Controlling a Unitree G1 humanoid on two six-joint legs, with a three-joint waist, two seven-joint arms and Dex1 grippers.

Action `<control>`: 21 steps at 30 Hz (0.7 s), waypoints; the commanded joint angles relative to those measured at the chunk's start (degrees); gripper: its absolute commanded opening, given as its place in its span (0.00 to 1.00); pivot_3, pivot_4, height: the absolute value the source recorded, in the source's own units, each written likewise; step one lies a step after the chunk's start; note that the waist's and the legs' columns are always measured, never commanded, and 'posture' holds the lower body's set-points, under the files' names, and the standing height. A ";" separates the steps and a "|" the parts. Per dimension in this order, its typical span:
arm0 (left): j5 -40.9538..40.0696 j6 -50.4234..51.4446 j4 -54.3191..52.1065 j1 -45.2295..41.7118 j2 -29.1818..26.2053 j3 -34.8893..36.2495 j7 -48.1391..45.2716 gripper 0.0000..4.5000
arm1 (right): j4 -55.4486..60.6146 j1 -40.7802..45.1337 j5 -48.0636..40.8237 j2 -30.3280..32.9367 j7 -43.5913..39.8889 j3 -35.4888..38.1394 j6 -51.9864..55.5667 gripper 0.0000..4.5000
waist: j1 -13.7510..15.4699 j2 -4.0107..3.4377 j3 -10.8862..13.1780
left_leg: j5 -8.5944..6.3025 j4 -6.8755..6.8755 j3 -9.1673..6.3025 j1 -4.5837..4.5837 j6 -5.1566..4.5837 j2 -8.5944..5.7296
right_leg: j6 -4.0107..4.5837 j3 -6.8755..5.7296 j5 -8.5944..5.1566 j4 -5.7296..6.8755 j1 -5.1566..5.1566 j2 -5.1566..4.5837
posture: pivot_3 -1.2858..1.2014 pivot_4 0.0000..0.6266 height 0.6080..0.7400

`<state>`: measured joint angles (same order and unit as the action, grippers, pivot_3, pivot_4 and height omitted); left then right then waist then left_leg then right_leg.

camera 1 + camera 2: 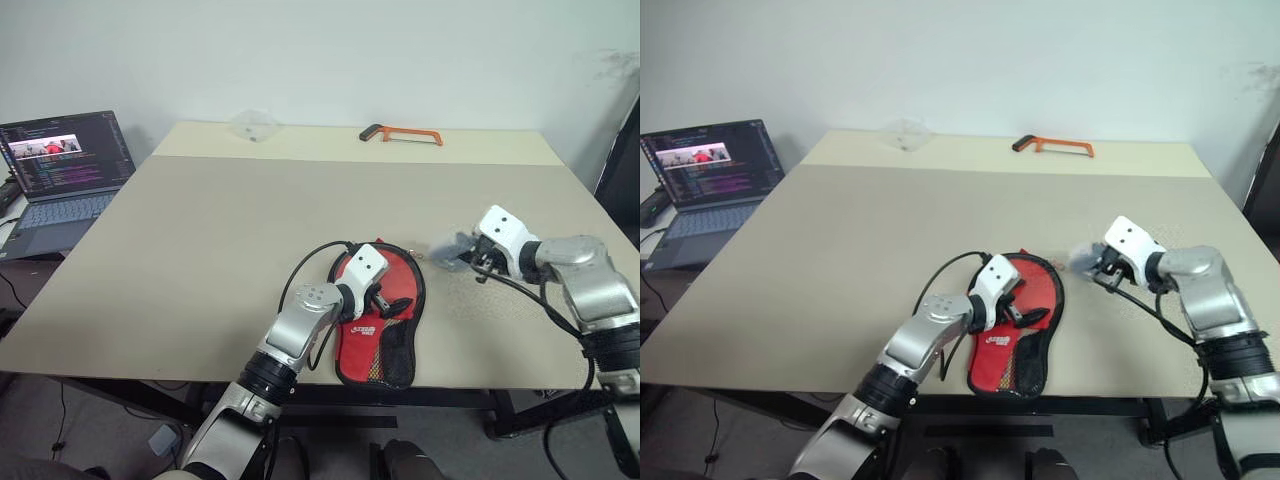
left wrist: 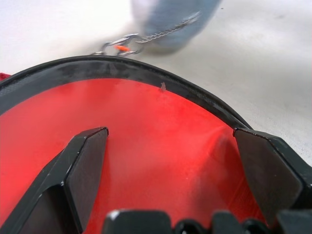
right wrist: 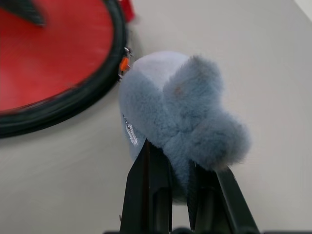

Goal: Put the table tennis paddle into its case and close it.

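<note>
Roughly: beige table (image 1: pixel 250 230) | laptop (image 1: pixel 62 170), hacksaw (image 1: pixel 401 134) | left tool (image 1: pixel 385 300) wide | right tool (image 1: pixel 465 255) pinching grey charm (image 3: pixel 180 107)

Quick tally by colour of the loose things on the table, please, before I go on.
Red: 1, paddle in its black-trimmed case
Orange: 1, hacksaw
Grey: 1, fluffy charm in the right claw
Clear: 1, plastic item, far edge
Total: 4

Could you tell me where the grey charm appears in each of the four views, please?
Left eye: grey charm right of centre, pinched by the right gripper.
Right eye: right of centre, beside the case.
Left wrist: blurred, by its chain beyond the case rim.
Right wrist: centre, between the fingers.
Shared landmark: the case's black rim.
</note>
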<state>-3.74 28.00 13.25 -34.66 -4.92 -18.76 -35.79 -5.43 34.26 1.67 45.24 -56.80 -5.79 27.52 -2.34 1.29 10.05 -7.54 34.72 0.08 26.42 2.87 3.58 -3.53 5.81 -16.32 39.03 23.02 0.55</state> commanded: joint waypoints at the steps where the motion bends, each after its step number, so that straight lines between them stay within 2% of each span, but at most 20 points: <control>1: 0.38 0.06 1.80 -0.55 0.37 -0.32 -0.23 1.00 | 5.25 -1.44 -1.91 2.46 -3.21 0.14 1.62 0.00 | 0.03 0.00 0.00 | 0.00 0.01 0.00 0.00 0.00 0.00 | 0.00 0.01 0.00 0.00 0.00 0.00 | 0.52 0.24 1.00; 11: 0.74 -1.62 10.62 -4.43 1.04 3.13 2.66 1.00 | 12.86 -9.18 -5.48 8.26 -12.49 -2.49 1.73 0.00 | 0.53 0.00 0.00 | 0.00 0.00 -0.01 0.00 0.00 0.00 | 0.01 -0.03 -0.02 -0.03 -0.01 -0.01 | 0.52 0.24 1.00; 21: 1.91 -2.24 11.34 -4.41 0.60 2.56 2.36 1.00 | 22.03 -17.51 -17.27 12.58 -20.97 1.02 2.47 0.00 | 0.49 0.02 0.01 | -0.02 -0.03 -0.07 -0.20 0.02 0.01 | 0.07 -0.09 -0.08 -0.04 -0.25 0.00 | 0.52 0.24 1.00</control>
<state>-2.54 24.92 22.94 -39.82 -4.22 -15.59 -33.29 12.93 17.62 -11.85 56.88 -74.41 -5.61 29.59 -1.85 1.31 10.05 -7.57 34.69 0.02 26.12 2.89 3.59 -3.46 5.72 -16.41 38.98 22.68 0.55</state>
